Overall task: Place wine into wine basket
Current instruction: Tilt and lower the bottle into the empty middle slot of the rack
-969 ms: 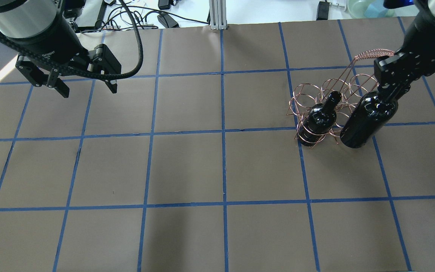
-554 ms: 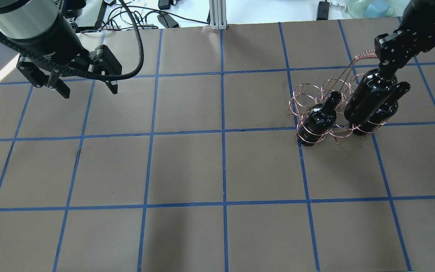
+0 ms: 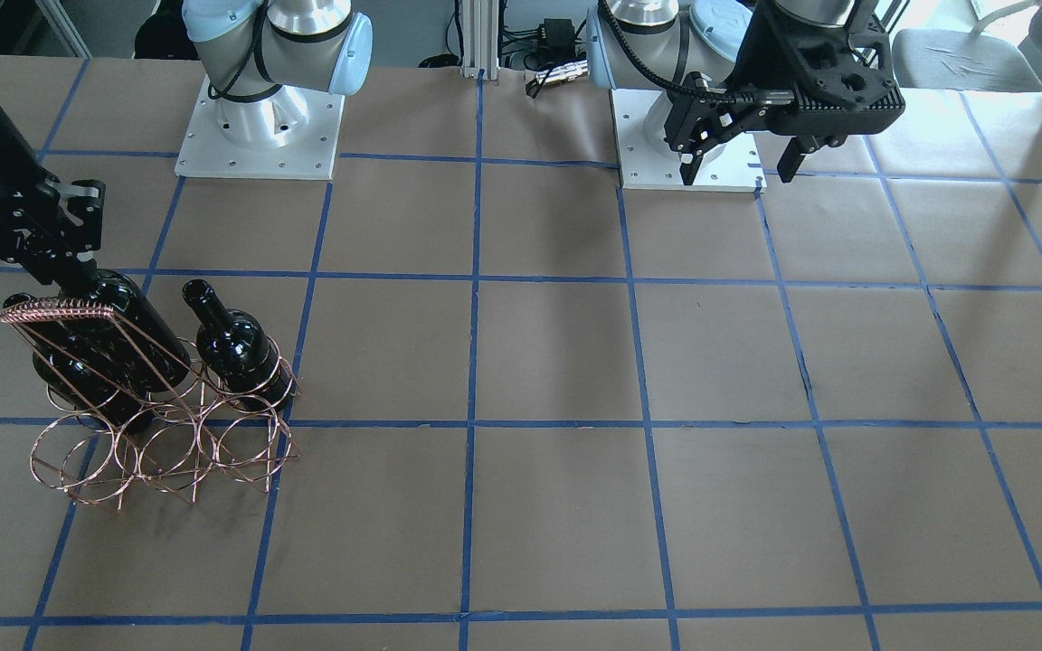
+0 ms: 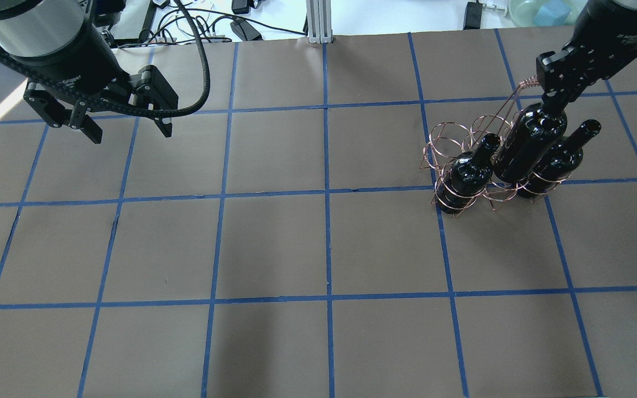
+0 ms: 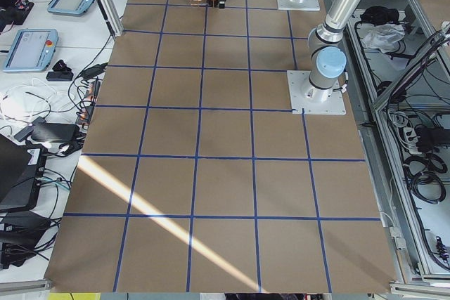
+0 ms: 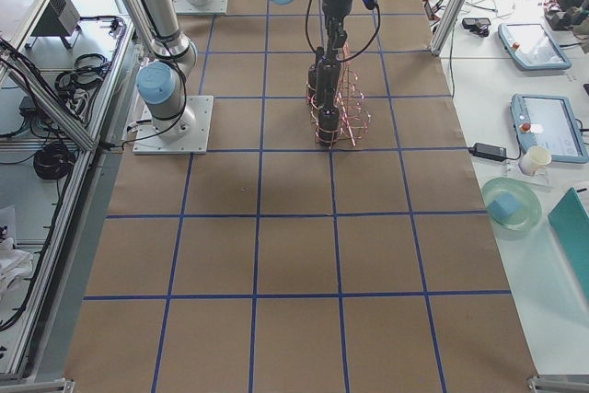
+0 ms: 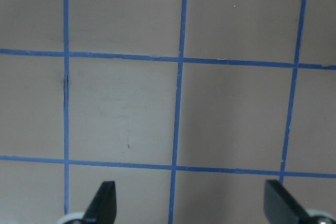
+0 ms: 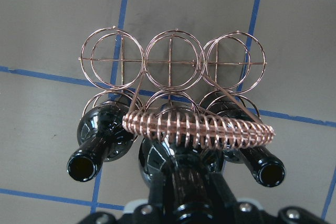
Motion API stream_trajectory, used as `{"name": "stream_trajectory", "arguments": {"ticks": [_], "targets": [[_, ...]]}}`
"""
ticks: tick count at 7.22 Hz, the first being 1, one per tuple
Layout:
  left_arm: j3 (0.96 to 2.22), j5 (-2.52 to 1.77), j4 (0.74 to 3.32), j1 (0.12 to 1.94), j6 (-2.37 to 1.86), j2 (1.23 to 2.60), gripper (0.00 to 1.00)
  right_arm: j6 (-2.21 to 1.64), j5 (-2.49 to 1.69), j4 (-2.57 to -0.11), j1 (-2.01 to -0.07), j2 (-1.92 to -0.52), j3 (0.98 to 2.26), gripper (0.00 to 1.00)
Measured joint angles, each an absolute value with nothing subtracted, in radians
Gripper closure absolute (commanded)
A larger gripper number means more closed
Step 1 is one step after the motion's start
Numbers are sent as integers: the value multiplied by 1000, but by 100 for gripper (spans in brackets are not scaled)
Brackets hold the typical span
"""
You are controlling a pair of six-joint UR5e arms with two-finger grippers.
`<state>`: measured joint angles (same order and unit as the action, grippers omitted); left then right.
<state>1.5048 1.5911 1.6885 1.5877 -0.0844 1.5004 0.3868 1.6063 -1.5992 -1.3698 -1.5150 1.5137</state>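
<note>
My right gripper (image 4: 552, 105) is shut on the neck of a glossy black wine bottle (image 4: 527, 145). It holds the bottle upright just above the middle ring of the near row of the copper wire wine basket (image 4: 444, 138). Two look-alike bottles stand in the rings either side, one on the left (image 4: 469, 170) and one on the right (image 4: 560, 159). In the right wrist view the held bottle (image 8: 168, 166) sits under the braided handle (image 8: 210, 128), and the far row of rings (image 8: 170, 61) is empty. My left gripper (image 4: 128, 128) is open and empty, far off to the left.
The brown table with blue tape lines (image 4: 324, 243) is bare apart from the basket. Cables and boxes lie beyond its far edge (image 4: 230, 25). The left wrist view shows only table beneath the open fingers (image 7: 102, 205).
My right gripper carried the bottle from the basket's near right side over to the middle ring, which uncovered the right-hand bottle. The left arm has not moved.
</note>
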Motion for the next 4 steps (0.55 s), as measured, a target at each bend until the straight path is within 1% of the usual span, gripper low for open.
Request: {"name": "stream_trajectory", "arguments": {"ticks": [4], "targets": [[1505, 1592, 1687, 1588, -84, 1500, 0, 379, 1603, -1620, -1370, -1488, 1543, 99]]}}
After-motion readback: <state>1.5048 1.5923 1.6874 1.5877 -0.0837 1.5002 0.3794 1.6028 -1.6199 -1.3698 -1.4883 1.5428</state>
